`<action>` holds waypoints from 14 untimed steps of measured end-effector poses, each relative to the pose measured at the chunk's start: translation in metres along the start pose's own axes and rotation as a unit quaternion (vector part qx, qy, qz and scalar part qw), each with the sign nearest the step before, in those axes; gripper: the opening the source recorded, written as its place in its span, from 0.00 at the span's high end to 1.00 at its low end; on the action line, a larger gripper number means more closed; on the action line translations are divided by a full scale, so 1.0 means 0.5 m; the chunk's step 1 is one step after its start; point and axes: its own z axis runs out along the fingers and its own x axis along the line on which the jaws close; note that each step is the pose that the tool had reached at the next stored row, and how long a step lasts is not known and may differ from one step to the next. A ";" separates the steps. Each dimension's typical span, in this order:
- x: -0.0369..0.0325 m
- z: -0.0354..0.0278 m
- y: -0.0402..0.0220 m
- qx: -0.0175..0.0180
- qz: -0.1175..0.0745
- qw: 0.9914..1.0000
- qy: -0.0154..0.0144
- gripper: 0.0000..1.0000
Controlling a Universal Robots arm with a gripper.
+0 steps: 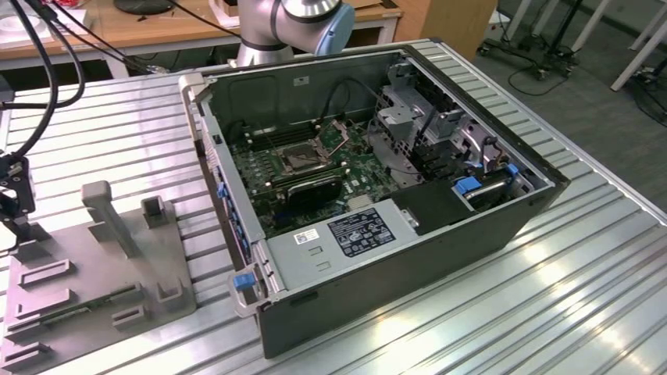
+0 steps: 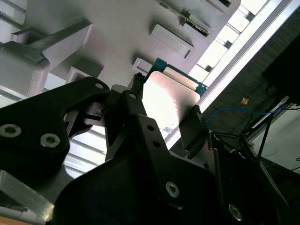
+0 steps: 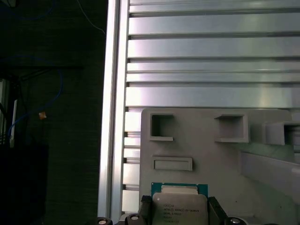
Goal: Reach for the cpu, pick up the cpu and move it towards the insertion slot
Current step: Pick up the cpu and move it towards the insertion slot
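1. My pincer (image 3: 180, 216) is about half open, stopped on the cpu (image 3: 180, 206). In both wrist views there's one black finger (image 2: 192, 124) against each of two opposite edges, so I'd call that a grip.
2. The cpu is lifted clear of the grey tray (image 3: 197, 154). It's right at the tray's edge, close to the rim of the ribbed metal table (image 3: 211, 61).
3. The big one: the insertion slot (image 1: 299, 160) lies well apart from me, towards the exterior view's right, down on the green board inside the open computer case (image 1: 417, 258). I'm over the tray at the exterior view's far left, and the case's side wall stands between us.
4. The cpu is square, so there's no long axis to fuss over. Its edges run parallel to the tray's pockets.
5. The wrist views give me the grip up close. The exterior view gives me the slot and the way across.
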 end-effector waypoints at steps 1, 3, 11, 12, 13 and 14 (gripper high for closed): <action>0.000 0.000 0.000 0.000 0.000 1.000 0.000 0.45; 0.000 -0.001 0.000 0.000 0.000 1.000 0.000 0.45; 0.000 -0.005 0.000 0.000 0.000 1.000 0.000 0.45; 0.000 -0.005 0.000 0.000 0.000 1.000 0.000 0.45; 0.000 -0.006 0.000 0.000 0.000 1.000 0.000 0.45; 0.000 -0.007 0.000 0.000 0.000 1.000 0.000 0.45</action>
